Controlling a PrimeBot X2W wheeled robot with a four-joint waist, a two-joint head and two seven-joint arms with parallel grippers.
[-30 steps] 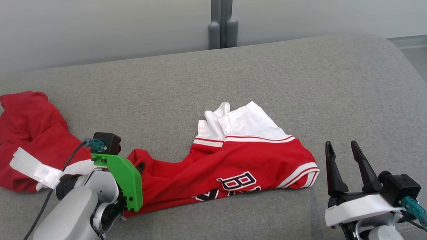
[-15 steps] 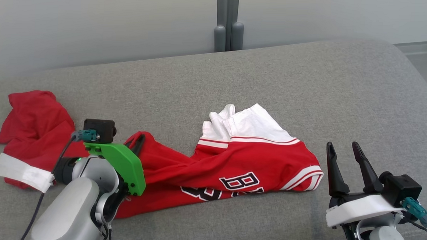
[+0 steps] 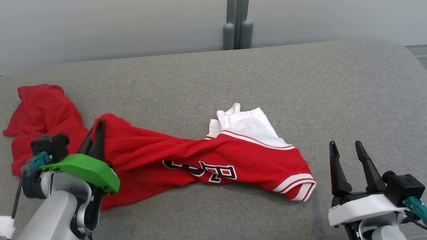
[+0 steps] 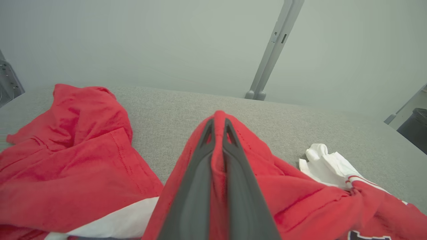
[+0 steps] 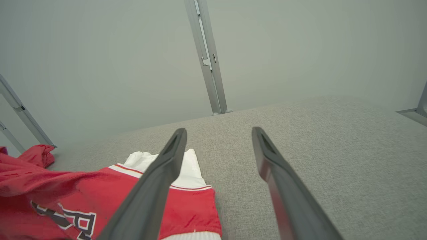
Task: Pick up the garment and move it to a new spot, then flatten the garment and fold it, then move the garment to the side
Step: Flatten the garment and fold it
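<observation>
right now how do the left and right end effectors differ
The left end effector is shut on a fold of the red garment; the right end effector is open and empty. The left wears a green bracket, the right a white bracket. Both have two long dark fingers.

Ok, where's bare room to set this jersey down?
Bare cushion runs behind the jersey to the far edge, widest at the right, ahead of the right hand. The left end is crowded: the jersey bunches around the left hand.

Head view: high, looking down. Wrist views: low, close, forward; all share garment (image 3: 197, 162).
</observation>
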